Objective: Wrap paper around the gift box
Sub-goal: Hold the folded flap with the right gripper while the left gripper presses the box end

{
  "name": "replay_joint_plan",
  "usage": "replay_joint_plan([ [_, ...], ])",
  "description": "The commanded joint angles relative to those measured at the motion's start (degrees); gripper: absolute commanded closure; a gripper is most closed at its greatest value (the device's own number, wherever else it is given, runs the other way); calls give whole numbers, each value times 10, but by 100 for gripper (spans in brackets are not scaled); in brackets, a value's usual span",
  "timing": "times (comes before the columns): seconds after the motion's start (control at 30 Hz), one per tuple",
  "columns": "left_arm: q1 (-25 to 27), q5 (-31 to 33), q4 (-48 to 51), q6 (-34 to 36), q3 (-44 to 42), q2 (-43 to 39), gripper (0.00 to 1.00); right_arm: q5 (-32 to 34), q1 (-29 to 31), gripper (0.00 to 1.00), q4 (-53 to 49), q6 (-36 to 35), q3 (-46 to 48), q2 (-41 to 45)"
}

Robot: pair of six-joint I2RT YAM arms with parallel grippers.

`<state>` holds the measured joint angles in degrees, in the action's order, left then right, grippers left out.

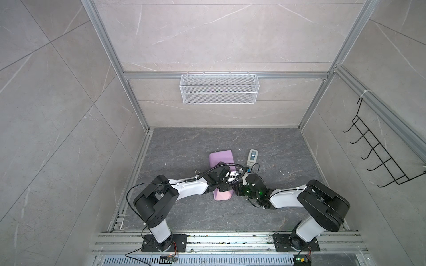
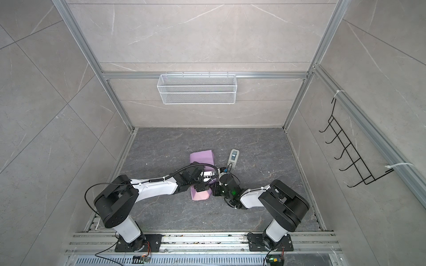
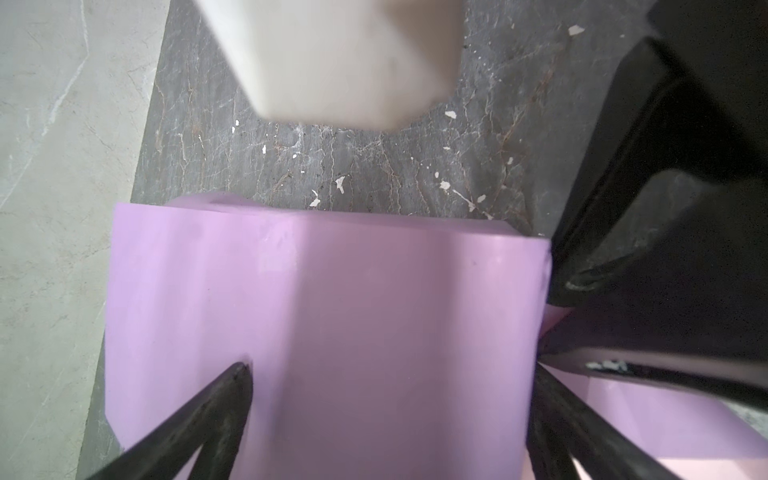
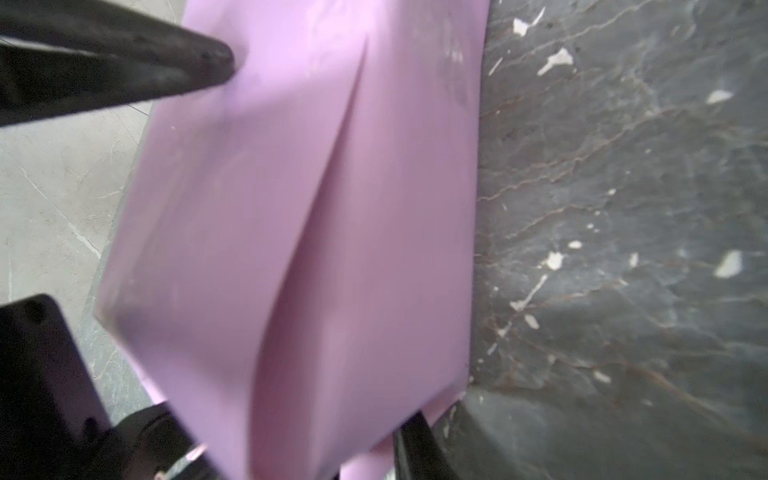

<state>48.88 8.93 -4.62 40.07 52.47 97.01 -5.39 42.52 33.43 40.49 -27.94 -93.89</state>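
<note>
Spreading wide, the left end effector (image 3: 392, 370) rests its fingertips (image 3: 232, 382) on the lilac paper (image 1: 220, 159), which lies folded into a long parcel on the table (image 1: 184, 142) just left of the grey-white handheld device (image 1: 252, 157). The right end effector (image 1: 235, 188) meets the parcel's device-side edge; whether it grips, I cannot tell.

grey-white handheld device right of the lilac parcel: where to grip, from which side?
Mid-body of the handheld device, pinched across its narrow width, straight down from above. It lies flat on the table, long axis running near-to-far, both long sides free; the paper sits apart, left of it in a top view.
</note>
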Motion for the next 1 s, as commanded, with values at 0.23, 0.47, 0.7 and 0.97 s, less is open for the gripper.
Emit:
replay_joint_plan([
  [0.23, 3, 16, -18, 34, -24, -6, 1, 10, 4, 77, 24, -5, 7, -22],
  [0.47, 3, 30, -26, 48, -32, 1, 1, 12, 4, 77, 17, -7, 7, -14],
  [0.7, 4, 31, -35, 46, -40, 11, 1, -21, 4, 77, 40, -10, 14, 11],
  [0.97, 4, 32, -39, 48, -40, 13, 1, -27, 4, 77, 82, -3, 16, -20],
])
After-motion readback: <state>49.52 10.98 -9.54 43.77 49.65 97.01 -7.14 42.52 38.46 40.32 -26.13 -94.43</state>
